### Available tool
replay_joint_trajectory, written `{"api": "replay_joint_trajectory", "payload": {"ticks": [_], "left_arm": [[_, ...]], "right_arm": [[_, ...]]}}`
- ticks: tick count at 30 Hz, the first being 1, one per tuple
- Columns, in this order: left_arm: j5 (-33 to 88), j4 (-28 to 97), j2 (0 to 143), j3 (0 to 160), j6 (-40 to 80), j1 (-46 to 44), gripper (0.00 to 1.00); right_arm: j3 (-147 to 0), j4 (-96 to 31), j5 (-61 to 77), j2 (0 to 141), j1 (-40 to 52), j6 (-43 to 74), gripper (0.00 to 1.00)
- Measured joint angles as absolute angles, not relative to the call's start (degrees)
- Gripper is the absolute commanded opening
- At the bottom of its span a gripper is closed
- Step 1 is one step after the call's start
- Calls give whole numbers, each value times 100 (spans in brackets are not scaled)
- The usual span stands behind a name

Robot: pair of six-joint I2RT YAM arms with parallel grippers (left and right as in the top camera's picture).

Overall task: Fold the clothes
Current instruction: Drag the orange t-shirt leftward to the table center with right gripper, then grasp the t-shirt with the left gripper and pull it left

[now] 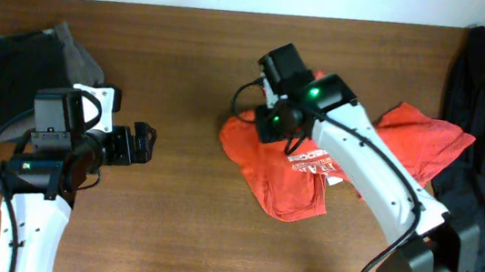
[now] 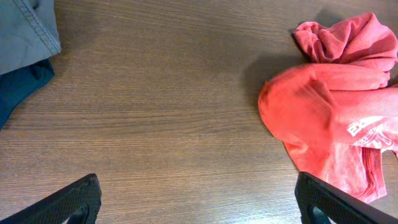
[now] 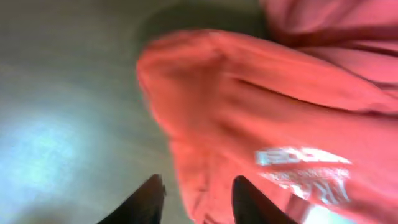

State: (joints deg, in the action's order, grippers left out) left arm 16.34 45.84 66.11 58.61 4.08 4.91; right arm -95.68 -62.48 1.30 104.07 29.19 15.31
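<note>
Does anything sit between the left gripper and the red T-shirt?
Nothing visible does. Only bare table lies between the open left gripper and the red T-shirt. The right gripper hovers over the shirt itself, not in that gap.

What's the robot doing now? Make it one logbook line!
left hand: open, over wooden table | right hand: open, at edge of crumpled red-orange T-shirt | fold: not done
</note>
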Motion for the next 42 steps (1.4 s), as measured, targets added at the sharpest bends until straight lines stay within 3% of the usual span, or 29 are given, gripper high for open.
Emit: {"api": "replay_joint_trajectory", "payload": {"ticks": [1,5,13,22,36,38,40,42], "left_arm": [[1634,4584,6611,5861,408,491,99],[1704,4584,6611,5861,408,491,99],[2222,4580,6702,5861,410,49,99],[2366,4167,7791,5861,633,-1555,99],[2178,1942,10149,5863,1844,-3339,98],[2047,1647,10377,5863,1929,-3485,90],[1855,1522,10549,5863,2023,-3605,72],[1651,1505,10589,5863,2060,-3664,61]], "right_arm": [[-9618,-6329,43,10385,2812,1594,69],[-9913,-6654,-180,10114,2123,1741,99],[-10224,-7443,-390,8965,395,1806,99],[-10232,-8243,-388,8753,-864,1802,99],[-10232,-8401,-388,8753,-1107,1732,99],[-10232,-8403,-386,8753,-1107,1726,99],[-10232,-8405,-388,8753,-1107,1728,99],[-10232,-8405,-388,8753,-1107,1719,99]]}}
